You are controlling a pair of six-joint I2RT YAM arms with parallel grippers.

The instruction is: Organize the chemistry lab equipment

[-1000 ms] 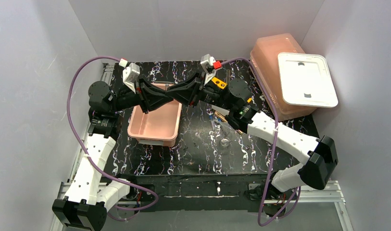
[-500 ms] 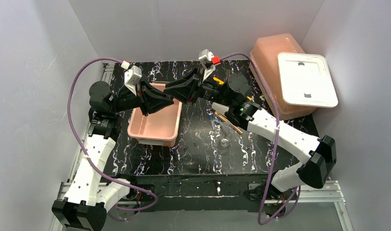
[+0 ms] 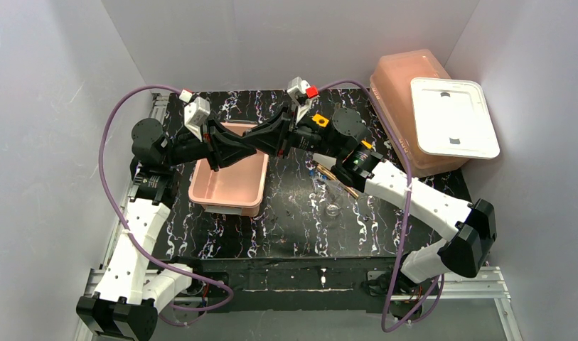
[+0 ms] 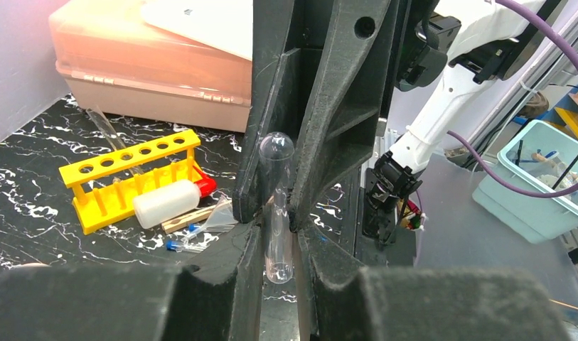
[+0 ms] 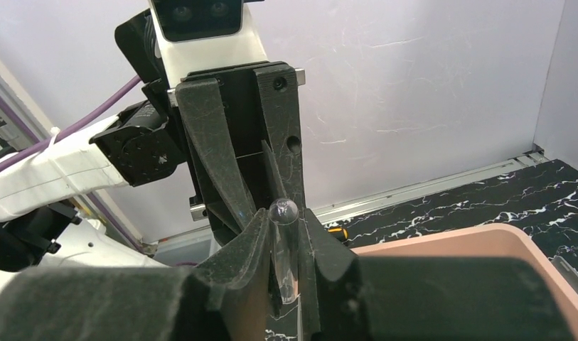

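Left hand (image 4: 279, 245) clenched on clear tube (image 4: 277, 153), right hand (image 5: 284, 238) gripping its other end

Marbled table (image 3: 286, 234), pink tub (image 3: 225, 193), rack (image 4: 122, 169), perhaps glassware (image 3: 332, 209)

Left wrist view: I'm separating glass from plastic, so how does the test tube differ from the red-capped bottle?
The test tube is clear and slim; the bottle is milky white, stouter, with a red cap. The test tube is held aloft between the left gripper and right gripper; the bottle lies on its side on the table beside the yellow tube rack. Both are small cylinders.
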